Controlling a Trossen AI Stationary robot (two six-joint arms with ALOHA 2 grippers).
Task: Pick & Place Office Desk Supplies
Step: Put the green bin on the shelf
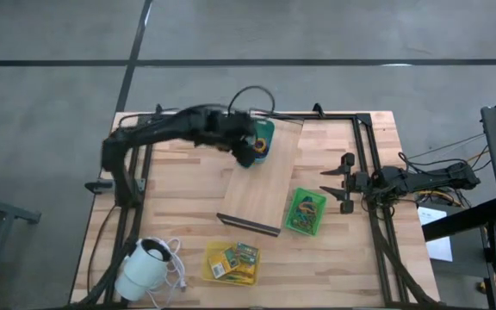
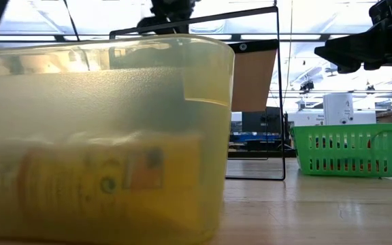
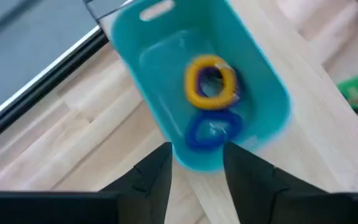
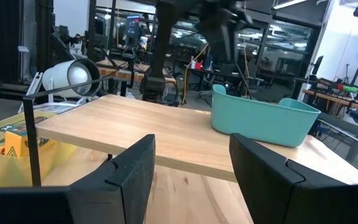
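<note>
A teal bin (image 1: pixel 265 136) stands on the far end of the long pale wooden board (image 1: pixel 265 185). In the left wrist view the teal bin (image 3: pixel 166 68) holds a yellow ring (image 3: pixel 210 82) and a blue ring (image 3: pixel 211 130), both lying on its floor. My left gripper (image 1: pixel 246 155) hovers above the bin's near end, open and empty (image 3: pixel 197 180). My right gripper (image 1: pixel 338 182) waits open and empty at the table's right side, level with the board; in its own view (image 4: pixel 191 180) it faces the board and the teal bin (image 4: pixel 263 121).
A green basket (image 1: pixel 306 211) with small items stands right of the board. A yellow bin (image 1: pixel 231 263) with packets stands near the front edge. A white round corded device (image 1: pixel 143 267) lies at the front left. A dark metal frame (image 1: pixel 364 155) borders the work area.
</note>
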